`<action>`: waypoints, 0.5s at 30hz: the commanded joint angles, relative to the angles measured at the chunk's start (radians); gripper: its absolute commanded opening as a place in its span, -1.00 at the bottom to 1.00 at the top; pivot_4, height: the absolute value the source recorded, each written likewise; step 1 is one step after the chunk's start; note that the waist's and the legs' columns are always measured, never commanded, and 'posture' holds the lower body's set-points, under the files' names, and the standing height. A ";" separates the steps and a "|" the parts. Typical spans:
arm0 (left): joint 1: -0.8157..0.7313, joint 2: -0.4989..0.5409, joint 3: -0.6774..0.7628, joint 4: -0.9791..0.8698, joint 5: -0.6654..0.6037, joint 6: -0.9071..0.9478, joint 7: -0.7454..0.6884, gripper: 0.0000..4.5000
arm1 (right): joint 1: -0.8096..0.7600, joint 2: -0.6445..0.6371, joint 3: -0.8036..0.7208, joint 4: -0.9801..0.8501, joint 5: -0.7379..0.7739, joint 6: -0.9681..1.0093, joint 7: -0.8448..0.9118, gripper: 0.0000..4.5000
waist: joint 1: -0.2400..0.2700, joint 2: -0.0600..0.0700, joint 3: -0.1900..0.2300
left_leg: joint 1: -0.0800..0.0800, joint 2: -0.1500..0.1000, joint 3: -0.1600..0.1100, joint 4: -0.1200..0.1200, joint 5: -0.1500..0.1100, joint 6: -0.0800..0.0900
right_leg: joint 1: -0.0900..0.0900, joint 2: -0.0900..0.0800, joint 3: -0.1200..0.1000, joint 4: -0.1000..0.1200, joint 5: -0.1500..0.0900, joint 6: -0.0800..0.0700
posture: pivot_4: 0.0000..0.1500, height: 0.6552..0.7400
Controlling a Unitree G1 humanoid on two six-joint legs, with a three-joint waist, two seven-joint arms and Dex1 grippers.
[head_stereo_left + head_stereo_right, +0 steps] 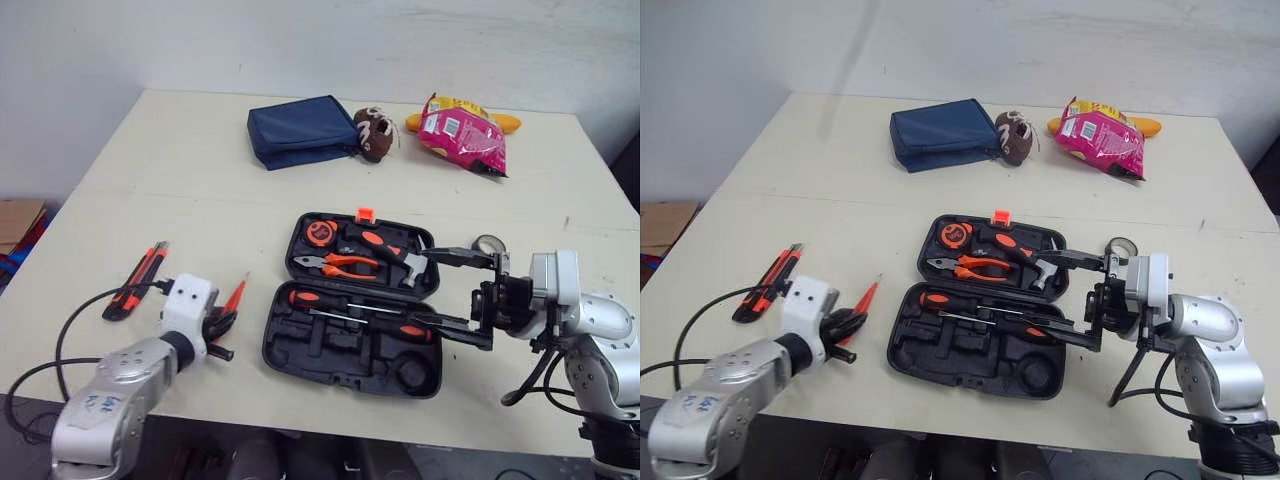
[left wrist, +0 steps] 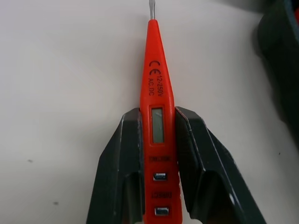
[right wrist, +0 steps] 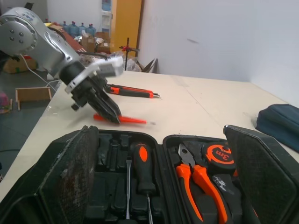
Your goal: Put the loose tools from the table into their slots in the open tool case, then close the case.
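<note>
The open black tool case lies in front of me with pliers, a tape measure, a hammer and screwdrivers in its slots. On the table left of the case lies a red tester pen, and my left gripper is shut on its body. Further left an orange-and-black utility knife lies loose. My right gripper stands wide open at the case's right side, its two fingers reaching over the case's edge with nothing held.
At the back of the table are a blue pouch, a brown plush toy and a pink snack bag. A small roll of tape lies by my right wrist. A black cable trails from my left arm.
</note>
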 commanded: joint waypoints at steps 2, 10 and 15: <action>0.024 0.257 0.070 0.092 -0.080 -0.392 -0.444 -0.86 | 0.016 -0.065 -0.061 -0.033 0.006 0.001 0.012 1.00 | 0.000 0.000 0.001 | -0.001 0.000 0.000 0.000 0.000 -0.001 | -0.001 -0.001 -0.001 -0.001 -0.001 -0.001 | 1.00 1.00; -0.296 0.449 -0.203 0.248 -0.084 -0.583 -0.777 -0.86 | 0.065 -0.093 -0.082 0.004 -0.010 -0.023 0.048 1.00 | 0.002 0.003 0.001 | -0.004 0.001 0.000 -0.001 -0.005 0.000 | -0.001 -0.002 -0.005 -0.006 -0.002 -0.004 | 1.00 1.00; -0.558 0.409 -0.495 0.253 -0.004 -0.502 -0.828 -0.86 | 0.112 -0.101 -0.110 0.019 -0.011 -0.047 0.076 1.00 | 0.001 0.003 0.001 | -0.005 0.001 0.001 0.001 -0.005 0.001 | -0.001 0.000 -0.003 -0.005 -0.003 0.000 | 1.00 1.00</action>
